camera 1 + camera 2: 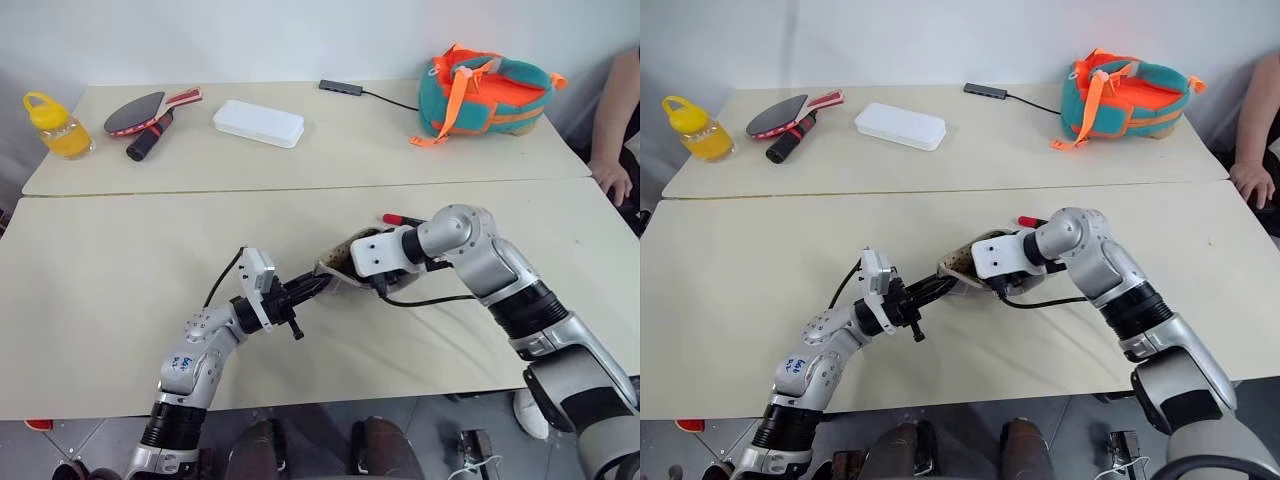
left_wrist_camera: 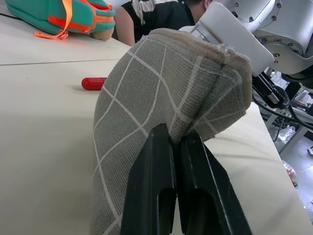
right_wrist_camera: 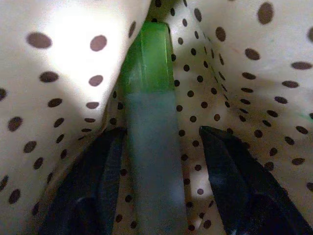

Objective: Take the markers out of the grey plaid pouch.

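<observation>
- The grey plaid pouch (image 2: pixel 161 98) is lifted off the near surface (image 1: pixel 120 300) at mid-width, between the two arms, its mouth turned toward the right arm.
- The left gripper (image 2: pixel 177 142) has its jaws pressed fully together on a fold of the pouch's grey fabric, pinching it (the white grid lines run right down to the black fingers (image 2: pixel 151 181)).
- The right gripper (image 3: pixel 161 142) reaches into the pouch's mouth; its jaws stand partly open, one finger (image 3: pixel 98 181) on each side of the light green marker (image 3: pixel 149 127), with a visible gap on one side, so no firm grip shows.
- That green marker lies inside the pouch against the tan, brown-dotted lining (image 3: pixel 234 58).
- The red marker (image 1: pixel 402 219) lies on the near surface just behind the right wrist, outside the pouch.
- On the far surface (image 1: pixel 350 140): a white hard case (image 1: pixel 258 123), a table-tennis paddle (image 1: pixel 140 113) with a second black handle beside it, a yellow bottle (image 1: pixel 58 126) at the left end, a small dark hub with a cable (image 1: pixel 342 88), and a teal and orange bag (image 1: pixel 485 95).
- A person's hand (image 1: pixel 612 178) rests at the right edge.
</observation>
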You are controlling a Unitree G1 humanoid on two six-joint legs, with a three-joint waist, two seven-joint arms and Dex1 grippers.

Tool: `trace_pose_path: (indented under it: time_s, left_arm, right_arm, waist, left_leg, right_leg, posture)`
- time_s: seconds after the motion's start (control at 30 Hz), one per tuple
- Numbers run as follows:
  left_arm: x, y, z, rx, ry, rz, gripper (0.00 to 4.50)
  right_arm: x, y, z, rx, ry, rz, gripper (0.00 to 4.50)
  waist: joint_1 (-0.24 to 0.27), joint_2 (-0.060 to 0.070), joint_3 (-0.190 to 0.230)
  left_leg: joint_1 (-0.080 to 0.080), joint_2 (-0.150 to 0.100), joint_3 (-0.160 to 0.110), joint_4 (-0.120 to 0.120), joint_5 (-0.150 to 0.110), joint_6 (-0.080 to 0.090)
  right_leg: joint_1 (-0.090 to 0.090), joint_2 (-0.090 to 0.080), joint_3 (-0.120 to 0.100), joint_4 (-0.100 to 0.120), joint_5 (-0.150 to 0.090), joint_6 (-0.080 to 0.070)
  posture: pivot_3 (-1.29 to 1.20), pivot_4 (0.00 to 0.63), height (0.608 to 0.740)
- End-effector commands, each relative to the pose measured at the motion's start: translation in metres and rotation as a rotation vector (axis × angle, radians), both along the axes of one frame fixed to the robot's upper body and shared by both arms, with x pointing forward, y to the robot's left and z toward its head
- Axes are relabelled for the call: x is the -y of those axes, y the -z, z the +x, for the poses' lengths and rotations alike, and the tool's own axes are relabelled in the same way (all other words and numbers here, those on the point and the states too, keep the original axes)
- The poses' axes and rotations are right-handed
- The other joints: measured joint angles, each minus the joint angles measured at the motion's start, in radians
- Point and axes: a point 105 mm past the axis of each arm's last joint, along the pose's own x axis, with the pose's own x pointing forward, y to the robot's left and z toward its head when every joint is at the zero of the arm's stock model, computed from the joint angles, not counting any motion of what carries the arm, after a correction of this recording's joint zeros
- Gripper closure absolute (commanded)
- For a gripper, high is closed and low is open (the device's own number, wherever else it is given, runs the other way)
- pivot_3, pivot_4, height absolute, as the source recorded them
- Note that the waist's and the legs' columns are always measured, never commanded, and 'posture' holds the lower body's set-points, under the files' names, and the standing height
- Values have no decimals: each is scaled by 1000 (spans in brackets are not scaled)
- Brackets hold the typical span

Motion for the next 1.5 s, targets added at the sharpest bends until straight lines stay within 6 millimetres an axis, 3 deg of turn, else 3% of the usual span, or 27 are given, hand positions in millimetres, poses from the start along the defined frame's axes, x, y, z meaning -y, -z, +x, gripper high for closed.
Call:
trace_pose_path:
  time_s: [0.03, 0.1, 0.43, 0.77, 1.13, 1.2, 1.27, 1.37, 1.5]
  left_arm:
    - [4, -6, -3, 28, 17, -18, 4500]
    - [4, -6, -3, 27, 15, -17, 4500]
    - [4, -6, -4, 41, 11, -7, 4500]
    - [-1, -11, 4, 149, -36, 62, 4500]
    - [-55, -42, 31, 402, -242, 267, 4500]
    - [-68, -47, 37, 439, -293, 303, 4500]
    - [-96, -60, 45, 492, -401, 345, 4500]
    - [-126, -72, 51, 541, -510, 393, 4500]
    - [-166, -92, 54, 631, -686, 497, 4500]
  right_arm:
    - [-1, -1, -2, -2, -2, -4, 2844]
    - [0, -8, -4, 3, -6, 6, 3433]
    - [15, -60, -25, 15, -8, 135, 3457]
    - [35, -81, -36, -24, 5, 238, 3457]
    - [25, -151, -31, 91, -74, 602, 3457]
    - [24, -163, -28, 104, -73, 674, 3457]
    - [29, -176, -19, 158, -33, 740, 3457]
    - [40, -173, -5, 205, 40, 720, 3457]
    - [67, -121, 10, 238, 121, 430, 3457]
  waist:
    - [0, 0, 0]
    - [0, 0, 0]
    - [13, 0, 0]
    - [25, 0, 0]
    - [24, 0, 0]
    - [25, 0, 0]
    - [25, 0, 0]
    - [22, 0, 0]
    - [23, 0, 0]
  left_leg:
    - [0, 0, 0, 0, 0, 0]
    - [0, 0, 0, 0, 0, 0]
    - [-1, 0, 0, -1, 0, 0]
    - [-1, -1, 0, -2, 0, 0]
    - [-1, 0, 0, -3, 0, 0]
    - [-1, 0, 0, -3, 0, 0]
    - [-1, -1, 0, -3, 0, 0]
    - [-1, 0, 1, -4, 0, 0]
    - [-1, -1, 2, -6, 0, 0]
  right_leg:
    - [0, 0, 0, 0, 0, 0]
    - [0, 0, 0, 0, 0, 0]
    - [0, 0, 0, -2, 0, 0]
    - [0, 0, 0, -3, 0, 0]
    - [-1, 0, -1, -3, 0, 0]
    - [-1, 0, -1, -3, 0, 0]
    - [-1, 0, -1, -3, 0, 0]
    - [-2, 0, -1, -3, 0, 0]
    - [-3, 0, -1, -5, 0, 0]
  posture:
    - [0, 150, 740]
    - [0, 150, 740]
    - [0, 150, 740]
    - [0, 150, 740]
    - [0, 150, 740]
    - [0, 150, 740]
    - [0, 150, 740]
    - [0, 150, 740]
    - [0, 150, 740]
